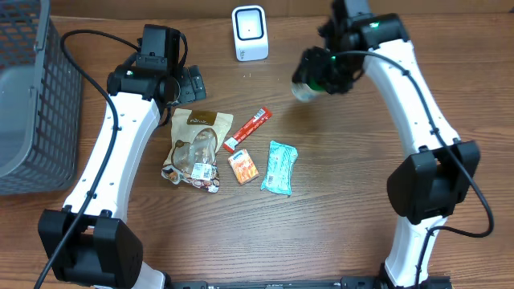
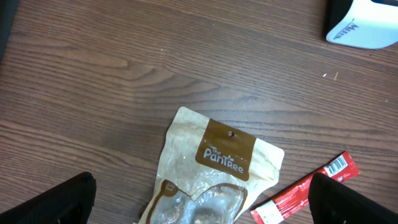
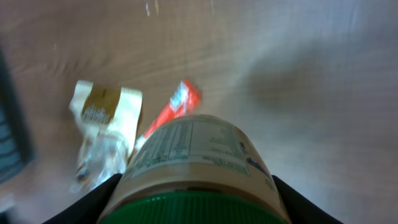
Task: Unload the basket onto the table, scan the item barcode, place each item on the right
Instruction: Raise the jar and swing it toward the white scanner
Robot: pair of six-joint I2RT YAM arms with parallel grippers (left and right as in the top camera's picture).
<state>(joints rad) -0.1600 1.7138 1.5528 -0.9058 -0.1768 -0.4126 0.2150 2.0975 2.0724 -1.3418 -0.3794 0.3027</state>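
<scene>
My right gripper (image 1: pixel 323 71) is shut on a jar (image 1: pixel 304 87) with a green lid, held in the air to the right of the white barcode scanner (image 1: pixel 250 33). In the right wrist view the jar (image 3: pixel 196 152) fills the space between the fingers (image 3: pixel 93 208), its printed label facing up and blurred. My left gripper (image 1: pixel 189 83) stands open above the top of a tan Pantree pouch (image 1: pixel 195 144). The left wrist view has the pouch (image 2: pixel 217 162) lying between the wide-apart jaws of that gripper (image 2: pixel 204 202), with nothing held.
A red stick pack (image 1: pixel 247 129), an orange packet (image 1: pixel 242 166) and a teal packet (image 1: pixel 279 168) lie mid-table beside the pouch. A grey mesh basket (image 1: pixel 32 96) stands at the left edge. The scanner's corner (image 2: pixel 367 25) shows top right in the left wrist view.
</scene>
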